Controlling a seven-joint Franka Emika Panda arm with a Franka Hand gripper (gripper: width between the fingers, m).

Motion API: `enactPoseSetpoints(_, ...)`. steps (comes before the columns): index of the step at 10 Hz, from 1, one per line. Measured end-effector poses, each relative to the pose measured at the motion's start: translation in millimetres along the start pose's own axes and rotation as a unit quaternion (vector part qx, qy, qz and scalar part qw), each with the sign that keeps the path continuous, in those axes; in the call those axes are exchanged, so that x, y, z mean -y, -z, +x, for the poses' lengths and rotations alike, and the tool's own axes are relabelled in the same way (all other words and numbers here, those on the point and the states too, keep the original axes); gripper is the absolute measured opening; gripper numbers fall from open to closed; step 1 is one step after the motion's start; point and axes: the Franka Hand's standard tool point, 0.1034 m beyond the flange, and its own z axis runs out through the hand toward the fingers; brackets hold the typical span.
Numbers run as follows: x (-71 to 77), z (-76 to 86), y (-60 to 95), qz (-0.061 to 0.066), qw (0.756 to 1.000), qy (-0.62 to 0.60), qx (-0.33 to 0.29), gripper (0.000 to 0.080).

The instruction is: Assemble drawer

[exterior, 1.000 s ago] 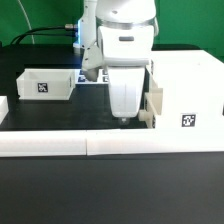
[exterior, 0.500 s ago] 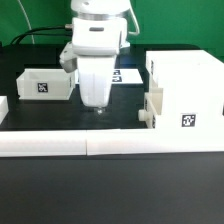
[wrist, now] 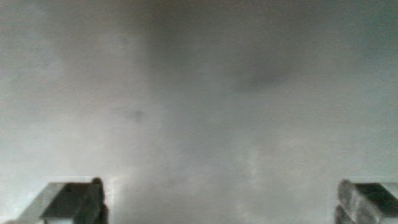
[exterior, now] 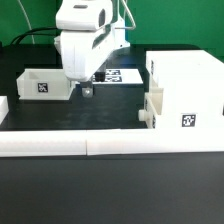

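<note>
At the exterior view's left edge a short bar (exterior: 3, 108) sits on the black counter (exterior: 60, 118). Next comes a loose tray (exterior: 45, 85), upright w/ open top up and tray tag (exterior: 42, 87) on its near wall, well apart from the other drawer parts. Just beside its right wall hangs the gripper (exterior: 87, 90), tips low over the counter; can't tell if they touch it. The white arm (exterior: 85, 40) above blocks sight of the tray's far right corner. Wrist view: gripper (wrist: 221, 203) is released, fingers (wrist: 71, 202) wide apart w/ nothing btw them, only a blurred grey surface beyond. Behind and to the right of the gripper the marker board (exterior: 120, 76) lies flat, partly covered by the arm. A stretch of counter separates gripper and shell. At the exterior view's right the shell (exterior: 185, 85) stands upright, shell tag (exterior: 188, 121) on its near face. The 2nd tray (exterior: 150, 108) sits at the shell's left side, apparently part-way into the opening; how deep, can't tell. A long bar (exterior: 110, 145) runs across the counter, in front of all parts.
</note>
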Motion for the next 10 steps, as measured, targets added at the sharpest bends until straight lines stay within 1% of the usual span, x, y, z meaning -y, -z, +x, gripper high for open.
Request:
enactPoseSetpoints(3, 0.2, 1.2, -0.7, 0.0, 1.0, -0.027, 0.0, 0.0649)
enactPoseSetpoints(5, 0.8, -1.0, -0.8, -0.001, 0.995, -0.101, -0.003, 0.0649)
enactPoseSetpoints(6, 4.4, -14.2, -0.3, -0.005, 0.988, -0.157, -0.009, 0.0649)
enactPoseSetpoints(7, 11.1, -24.0, 2.8, -0.013, 0.975, -0.222, -0.013, 0.0649)
enactPoseSetpoints(8, 21.9, -30.9, 6.5, -0.018, 0.96, -0.279, -0.014, 0.0649)
enactPoseSetpoints(9, 29.7, -36.6, 10.6, -0.024, 0.947, -0.319, -0.017, 0.0649)
enactPoseSetpoints(10, 34.1, -39.9, 14.3, -0.031, 0.931, -0.362, -0.022, 0.0649)
